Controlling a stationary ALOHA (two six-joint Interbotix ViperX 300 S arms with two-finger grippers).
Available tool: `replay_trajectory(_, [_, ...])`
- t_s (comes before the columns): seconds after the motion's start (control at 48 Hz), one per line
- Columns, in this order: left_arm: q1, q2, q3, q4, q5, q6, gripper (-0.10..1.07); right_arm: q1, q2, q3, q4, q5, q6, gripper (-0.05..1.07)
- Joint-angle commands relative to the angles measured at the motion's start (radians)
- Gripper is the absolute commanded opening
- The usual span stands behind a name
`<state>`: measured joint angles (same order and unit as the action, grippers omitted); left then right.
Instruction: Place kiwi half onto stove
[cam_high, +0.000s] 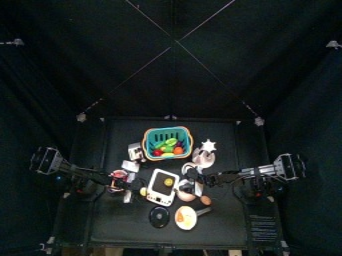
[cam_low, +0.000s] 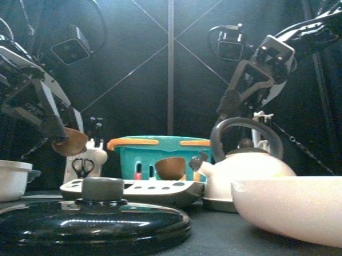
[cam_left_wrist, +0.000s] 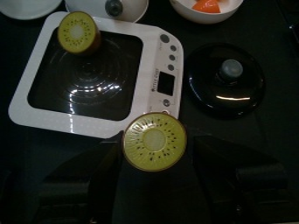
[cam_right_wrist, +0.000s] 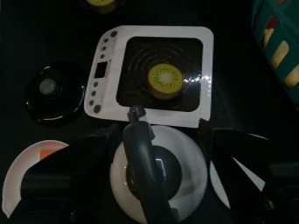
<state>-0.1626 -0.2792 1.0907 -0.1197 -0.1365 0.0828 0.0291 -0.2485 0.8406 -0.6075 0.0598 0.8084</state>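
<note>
Lid: black lid (cam_low: 94, 218) lies nearest you, at the table front.
Kettle: white kettle (cam_low: 247, 170) stands next; the right gripper (cam_low: 247, 100) hangs over its handle, grip unreadable.
Stove: the stove (cam_left_wrist: 70, 127) already bears one kiwi half (cam_left_wrist: 79, 32) at a corner.
Left gripper: the left gripper (cam_low: 67, 128) clamps a second kiwi half (cam_left_wrist: 156, 140), raised beside the stove's edge.
Progress: pickup looks done; you have placing and release left.

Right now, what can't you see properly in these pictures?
Left pincer: left wrist view, black against black beneath the green kiwi half; grip unclear.
Right pincer: right wrist view, dark on either side of the white kettle's handle; grip unclear.
Green basket's contents: top view, too small.
White toy stove's burner: front view, hidden behind the black round lid.
</note>
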Motion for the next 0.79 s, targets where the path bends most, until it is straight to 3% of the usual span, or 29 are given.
replay_trajectory(0.0, [0.006,-0.002,-0.023,0.005,-0.034,0.002,0.88,0.009,-0.038,-0.026,-0.009,-0.005,0.002,1.01])
replay_trajectory(0.167, [0.020,0.008,-0.026,0.006,-0.087,0.002,0.88,0.009,-0.032,-0.060,-0.014,-0.005,0.011,1.01])
replay_trajectory(0.354, [0.067,0.048,-0.058,0.005,-0.129,0.000,0.88,0.003,0.049,-0.130,-0.011,0.014,0.015,1.01])
replay_trajectory(0.604, [0.112,0.143,-0.123,0.005,-0.127,-0.002,0.88,0.000,0.164,-0.224,0.009,0.161,0.008,1.01])
replay_trajectory(0.771, [0.118,0.189,-0.149,0.002,-0.124,-0.005,0.88,0.000,0.213,-0.253,0.009,0.184,0.005,1.01])
